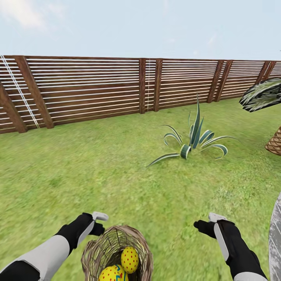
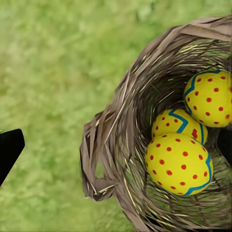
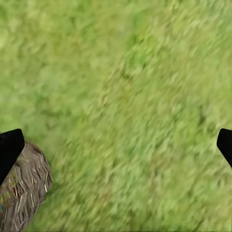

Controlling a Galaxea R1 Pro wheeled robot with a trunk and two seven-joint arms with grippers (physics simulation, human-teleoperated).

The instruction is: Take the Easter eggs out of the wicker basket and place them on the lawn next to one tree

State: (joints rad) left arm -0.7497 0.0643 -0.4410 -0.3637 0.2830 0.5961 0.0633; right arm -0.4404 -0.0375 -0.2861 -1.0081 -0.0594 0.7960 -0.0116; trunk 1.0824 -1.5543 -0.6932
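The brown wicker basket (image 1: 97, 257) stands on the lawn (image 1: 97, 168) at the bottom centre of the head view. Three yellow red-dotted eggs (image 1: 130, 259) show inside it there. In the left wrist view all three eggs (image 2: 179, 162) lie together in the basket (image 2: 121, 145). My left gripper (image 1: 98, 224) hovers open just left of the basket's rim, one black fingertip (image 2: 9, 150) over grass. My right gripper (image 1: 203, 225) is open over bare grass to the basket's right, holding nothing. The right wrist view catches the basket's side (image 3: 24, 193). A pale grey trunk (image 1: 275, 242) cuts the right edge.
A brown slatted fence (image 1: 140, 86) closes off the back of the garden. A spiky striped agave plant (image 1: 193, 142) grows mid-right. A scaly brown palm trunk (image 1: 275, 142) and a frond (image 1: 261, 95) stand at the far right. Open grass stretches ahead and to the left.
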